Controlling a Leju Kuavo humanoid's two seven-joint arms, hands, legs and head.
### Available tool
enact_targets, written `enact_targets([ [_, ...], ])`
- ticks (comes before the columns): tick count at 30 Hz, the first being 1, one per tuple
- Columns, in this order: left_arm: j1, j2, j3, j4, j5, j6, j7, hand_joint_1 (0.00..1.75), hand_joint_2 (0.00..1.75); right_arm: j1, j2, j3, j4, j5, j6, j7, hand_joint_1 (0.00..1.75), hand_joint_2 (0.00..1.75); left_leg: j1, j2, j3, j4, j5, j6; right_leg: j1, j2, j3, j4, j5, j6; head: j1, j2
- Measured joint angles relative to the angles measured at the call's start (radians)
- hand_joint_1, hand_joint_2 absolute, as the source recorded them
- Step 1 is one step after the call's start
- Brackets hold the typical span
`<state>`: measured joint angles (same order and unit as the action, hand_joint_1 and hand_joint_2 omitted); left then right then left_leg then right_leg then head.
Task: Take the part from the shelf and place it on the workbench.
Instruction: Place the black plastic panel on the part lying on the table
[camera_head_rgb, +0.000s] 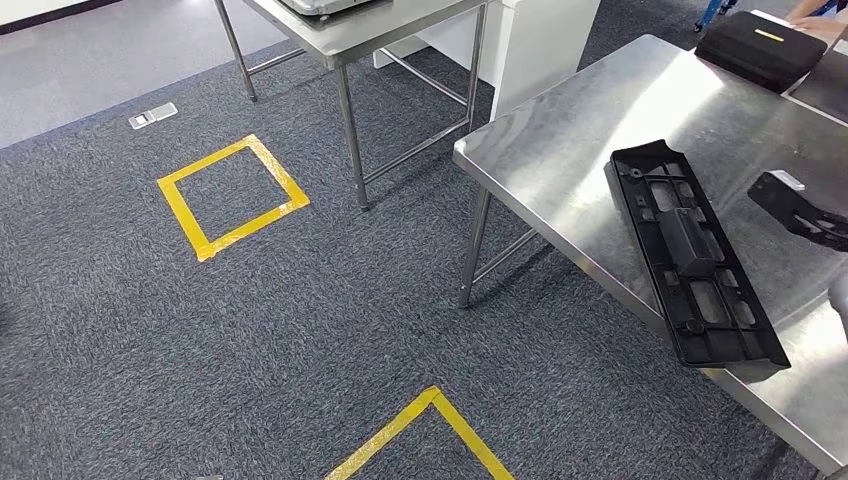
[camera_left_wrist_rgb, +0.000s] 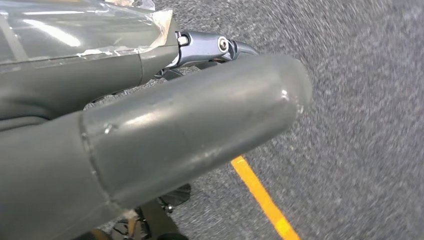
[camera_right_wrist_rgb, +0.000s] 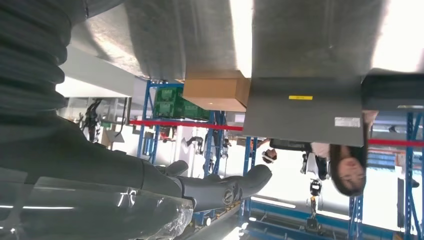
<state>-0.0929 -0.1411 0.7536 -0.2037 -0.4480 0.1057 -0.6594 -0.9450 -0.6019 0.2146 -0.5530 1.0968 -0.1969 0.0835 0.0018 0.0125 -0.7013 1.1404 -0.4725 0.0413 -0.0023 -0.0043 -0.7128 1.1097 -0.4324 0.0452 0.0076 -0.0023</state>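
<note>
Part: black slotted panel (camera_head_rgb: 693, 260) lay flat on steel workbench (camera_head_rgb: 570, 150), long axis running upper-left to lower-right.
Right hand (camera_right_wrist_rgb: 220, 187): fingers extended, holding nothing.
Left hand (camera_left_wrist_rgb: 165, 135): fingers' state couldn't be told.

- The head view is bright and evenly lit from above, sharp across the whole picture.
- The steel bench (camera_head_rgb: 570, 130) carries broad, soft white reflections, strongest toward its far corner; its brushed surface looks cloudy there.
- The black part (camera_head_rgb: 690, 260) throws only a faint, short shadow along the bench's near edge.
- Shadows under the bench legs on the carpet (camera_head_rgb: 300, 330) are weak and diffuse.
- In the left wrist view the carpet is smeared with motion blur, and the left hand (camera_left_wrist_rgb: 165, 130), very close, is soft and shows pale highlights.
- In the right wrist view windows and ceiling lights are blown out to white; the right hand (camera_right_wrist_rgb: 200, 190) is dark against that backlight.
</note>
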Motion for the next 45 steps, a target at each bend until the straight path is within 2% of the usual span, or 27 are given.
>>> enact_targets([
  [3, -0.002, 0.003, 0.02, 0.0, 0.008, -0.001, -0.001, 0.0, 0.0, 0.198, -0.114, -0.045, -0.174, -0.121, -0.004, 0.028, 0.0, 1.75, 0.002, -0.011, 0.007, -0.002, -0.004, 0.003, 0.003, -0.012, 0.013, -0.004, -0.007, 0.003, 0.0, 0.0],
  [5, -0.002, 0.004, 0.031, 0.0, 0.011, -0.002, -0.001, 0.0, 0.0, 0.406, -0.187, -0.13, -0.321, -0.188, -0.015, 0.047, 0.0, 1.75, 0.002, -0.019, 0.013, -0.004, -0.008, 0.005, 0.005, -0.02, 0.024, -0.007, -0.013, 0.005, 0.001, 0.0],
  [8, -0.001, 0.004, 0.046, 0.0, 0.016, -0.001, -0.001, 0.0, 0.0, 0.744, -0.252, -0.348, -0.537, -0.233, -0.002, 0.029, 0.0, 1.75, 0.0, -0.027, 0.02, -0.01, -0.014, 0.008, 0.003, -0.028, 0.035, -0.011, -0.019, 0.007, 0.001, 0.0],
  [10, -0.002, 0.004, 0.053, 0.0, 0.017, 0.0, -0.002, 0.0, 0.0, 0.889, -0.263, -0.494, -0.643, -0.228, 0.028, 0.01, 0.0, 1.75, -0.004, -0.022, 0.023, -0.013, -0.016, 0.007, 0.0, -0.023, 0.035, -0.012, -0.02, 0.007, 0.001, 0.0],
  [13, -0.008, 0.004, 0.06, 0.0, 0.017, 0.0, -0.002, 0.0, 0.0, 0.989, -0.267, -0.626, -0.739, -0.207, 0.062, 0.003, 0.0, 1.75, -0.005, -0.005, 0.03, -0.015, -0.021, 0.007, -0.001, -0.008, 0.036, -0.014, -0.02, 0.007, 0.001, 0.0],
  [19, -0.016, 0.003, 0.063, 0.0, 0.018, 0.0, -0.002, 0.0, 0.0, 1.071, -0.261, -0.726, -0.82, -0.173, 0.074, -0.006, 0.0, 1.75, -0.005, 0.005, 0.038, -0.015, -0.024, 0.007, -0.002, 0.003, 0.037, -0.015, -0.021, 0.008, 0.001, 0.0],
  [21, -0.016, 0.002, 0.066, 0.0, 0.02, 0.001, -0.002, 0.0, 0.0, 1.123, -0.221, -0.777, -0.868, -0.124, 0.089, -0.037, 0.0, 1.75, -0.004, 0.004, 0.041, -0.015, -0.025, 0.007, -0.001, 0.002, 0.039, -0.016, -0.023, 0.008, 0.001, 0.0],
  [22, -0.015, 0.0, 0.068, 0.0, 0.023, 0.001, -0.002, 0.0, 0.0, 1.151, -0.182, -0.815, -0.902, -0.092, 0.108, -0.065, 0.0, 1.75, -0.003, 0.002, 0.042, -0.015, -0.025, 0.007, -0.001, 0.001, 0.041, -0.017, -0.024, 0.008, 0.001, 0.0],
  [24, -0.01, -0.002, 0.071, 0.0, 0.028, 0.003, -0.002, 0.0, 0.0, 1.194, -0.081, -0.913, -0.972, -0.022, 0.174, -0.145, 0.0, 1.75, -0.001, 0.001, 0.043, -0.016, -0.026, 0.006, -0.001, -0.001, 0.043, -0.018, -0.025, 0.007, 0.001, 0.0],
  [27, -0.005, -0.004, 0.072, 0.0, 0.034, 0.01, -0.001, 0.0, 0.0, 1.201, 0.068, -1.125, -1.026, 0.114, 0.276, -0.309, 0.0, 1.75, -0.003, 0.001, 0.045, -0.02, -0.027, 0.006, -0.001, -0.001, 0.044, -0.018, -0.026, 0.006, 0.001, 0.0],
  [30, -0.005, -0.004, 0.075, 0.0, 0.038, 0.019, 0.0, 0.0, 0.0, 1.153, 0.215, -1.376, -1.074, 0.295, 0.352, -0.508, 0.0, 0.44, -0.002, 0.002, 0.047, -0.022, -0.03, 0.002, -0.002, 0.0, 0.045, -0.018, -0.028, 0.003, 0.001, 0.0],
  [31, -0.005, -0.006, 0.077, 0.0, 0.04, 0.021, 0.001, 0.0, 0.0, 1.14, 0.27, -1.448, -1.1, 0.343, 0.366, -0.545, 0.0, 0.0, -0.001, 0.002, 0.049, -0.022, -0.032, 0.001, -0.002, 0.0, 0.046, -0.018, -0.03, 0.001, 0.001, 0.0],
  [32, -0.004, -0.008, 0.079, 0.0, 0.041, 0.021, 0.001, 0.0, 0.0, 1.13, 0.327, -1.511, -1.126, 0.38, 0.367, -0.554, 0.0, 0.0, -0.001, 0.002, 0.05, -0.022, -0.033, 0.0, -0.001, 0.001, 0.048, -0.018, -0.031, 0.0, 0.001, 0.0],
  [33, -0.003, -0.011, 0.08, 0.0, 0.042, 0.021, 0.001, 0.0, 0.0, 1.124, 0.382, -1.561, -1.145, 0.409, 0.359, -0.541, 0.0, 0.0, 0.0, 0.002, 0.052, -0.023, -0.034, -0.001, -0.001, 0.001, 0.049, -0.018, -0.032, -0.001, 0.001, 0.0],
  [35, 0.0, -0.019, 0.084, 0.0, 0.042, 0.021, 0.001, 0.0, 0.0, 1.12, 0.474, -1.628, -1.16, 0.449, 0.325, -0.462, 0.0, 0.0, 0.001, 0.003, 0.055, -0.023, -0.035, -0.003, -0.001, 0.001, 0.052, -0.018, -0.034, -0.001, 0.001, 0.0],
  [37, 0.0, -0.026, 0.087, 0.0, 0.04, 0.024, 0.001, 0.0, 0.0, 1.128, 0.532, -1.662, -1.149, 0.463, 0.276, -0.356, 0.0, 0.0, 0.001, 0.003, 0.057, -0.024, -0.036, -0.003, -0.001, 0.002, 0.053, -0.018, -0.035, -0.002, 0.001, 0.0],
  [40, 0.0, -0.032, 0.09, 0.0, 0.038, 0.036, 0.003, 0.0, 0.0, 1.136, 0.57, -1.682, -1.082, 0.465, 0.17, -0.244, 0.0, 0.0, 0.001, 0.005, 0.058, -0.024, -0.036, -0.003, 0.0, 0.004, 0.054, -0.018, -0.035, -0.002, 0.001, 0.0],
  [45, 0.0, -0.032, 0.096, 0.0, 0.037, 0.046, 0.004, 0.0, 0.0, 1.111, 0.589, -1.687, -0.873, 0.465, -0.004, -0.12, 0.0, 0.0, 0.001, 0.007, 0.059, -0.024, -0.036, -0.003, -0.001, 0.005, 0.054, -0.018, -0.035, -0.002, 0.001, 0.0],
])
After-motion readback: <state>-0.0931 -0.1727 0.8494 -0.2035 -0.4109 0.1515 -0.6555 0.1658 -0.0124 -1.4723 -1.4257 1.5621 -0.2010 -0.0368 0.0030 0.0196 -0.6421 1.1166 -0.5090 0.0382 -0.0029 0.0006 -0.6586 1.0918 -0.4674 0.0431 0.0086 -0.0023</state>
